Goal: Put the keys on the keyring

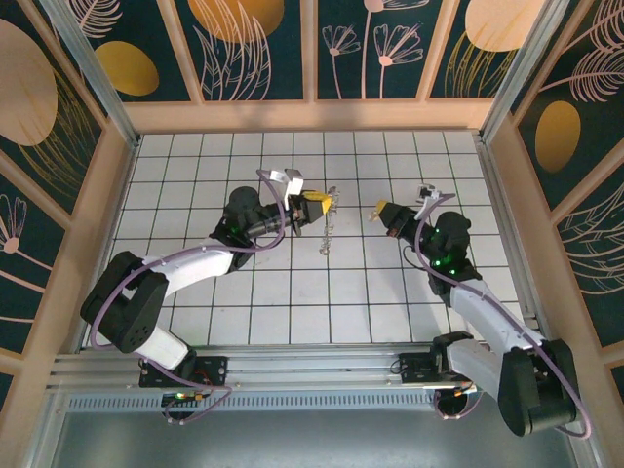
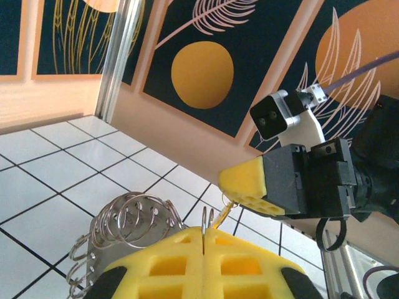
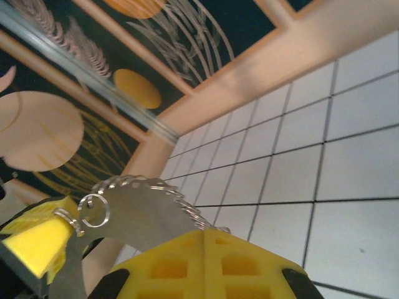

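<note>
White tiled worktop (image 1: 292, 292) with dark grid lines, pale wooden rim (image 1: 312, 117), aluminium rail (image 1: 312, 366) along near edge, keyring (image 1: 326, 230) dangling over middle tiles, contact unclear

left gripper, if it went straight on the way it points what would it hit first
Most likely the right gripper, facing it ahead; the keyring at the left gripper might touch first, depth unclear.

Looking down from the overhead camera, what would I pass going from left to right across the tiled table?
left arm → left gripper → keyring dangling at its tip → right gripper → right arm
</note>
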`<state>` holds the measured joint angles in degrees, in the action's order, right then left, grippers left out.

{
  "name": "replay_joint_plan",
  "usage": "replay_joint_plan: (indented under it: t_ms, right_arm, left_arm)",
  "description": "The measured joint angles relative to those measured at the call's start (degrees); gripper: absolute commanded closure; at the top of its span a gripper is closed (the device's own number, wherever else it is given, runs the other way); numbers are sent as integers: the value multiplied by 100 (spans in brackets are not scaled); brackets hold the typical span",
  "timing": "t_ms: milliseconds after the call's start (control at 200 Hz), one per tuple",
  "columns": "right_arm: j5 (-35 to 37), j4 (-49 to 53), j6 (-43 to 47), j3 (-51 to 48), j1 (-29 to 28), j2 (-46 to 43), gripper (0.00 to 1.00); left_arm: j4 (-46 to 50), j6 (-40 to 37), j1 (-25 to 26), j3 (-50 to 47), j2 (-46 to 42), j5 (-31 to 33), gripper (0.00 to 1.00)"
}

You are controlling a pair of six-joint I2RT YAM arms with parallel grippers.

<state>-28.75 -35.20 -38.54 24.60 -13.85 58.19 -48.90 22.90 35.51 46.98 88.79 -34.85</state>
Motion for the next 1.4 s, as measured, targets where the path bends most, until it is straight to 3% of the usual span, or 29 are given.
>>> replay_joint_plan:
  t_ms: [506, 1016, 1401]
  right_arm:
    - [-1038, -1993, 197, 11, 57, 573, 100]
    - [-1316, -2476, 466, 160, -181, 1043, 100]
    - [-1335, -2549, 568, 442, -299, 1443, 100]
  left_arm:
    - [695, -341, 0, 857, 354, -350, 100]
    - [2516, -472, 0, 1950, 892, -518, 100]
    - [2839, -533, 0, 1967, 894, -809, 100]
